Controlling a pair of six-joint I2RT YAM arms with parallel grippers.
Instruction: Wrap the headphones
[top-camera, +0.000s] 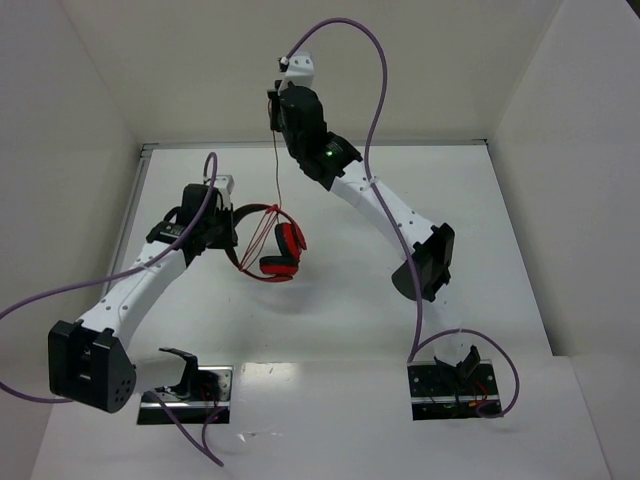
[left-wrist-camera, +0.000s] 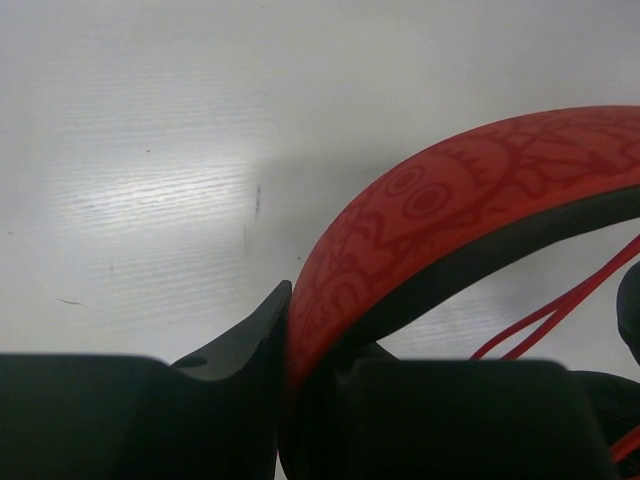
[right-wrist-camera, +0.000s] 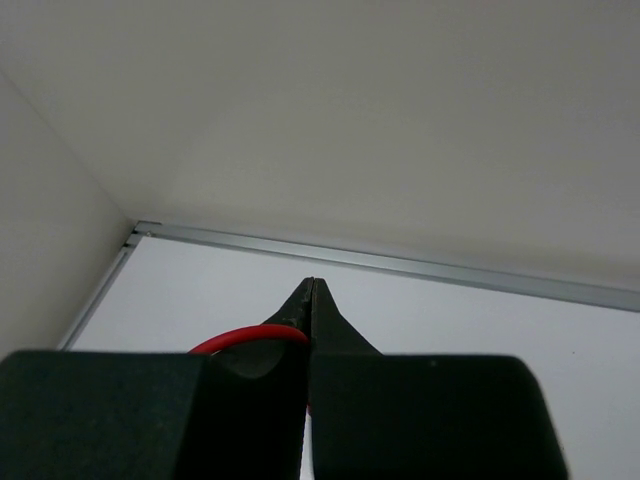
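**Headphones** (top-camera: 281, 247): red and black, left of the table's middle, just right of my left gripper (top-camera: 232, 232).

**Headband** (left-wrist-camera: 450, 195): clamped in my left gripper near its middle.
- The left wrist view alone shows its red patterned outer face over a black inner band, squeezed between my two dark fingers (left-wrist-camera: 240, 340).
- From the top it reads as a red and dark arc.

**Ear cups** (top-camera: 288, 240): red with black pads, at the right end of that arc.
- They are seen from the top, and in part at the right edge of the left wrist view.
- I cannot tell whether they touch the table.

**Cable** (top-camera: 276, 170): thin and red.
- It runs in a straight line from the headphones toward the far side, up to my right gripper (top-camera: 274, 112), which is raised over the table's far edge.
- The right wrist view adds what the top view cannot. My fingertips are pressed together, pinching the cable, and a red loop curves out to their left.
- Further red strands cross between headband and cups. They also show at the right edge of the left wrist view.

**Surroundings:**
- White table (top-camera: 360, 300).
- Metal rail (right-wrist-camera: 420, 265) along its far edge.
- Pale walls (right-wrist-camera: 350, 100) behind and at the sides.
- Purple robot cables (top-camera: 378, 90) looping from both arms.
- Two black base plates (top-camera: 450, 385) at the near edge.
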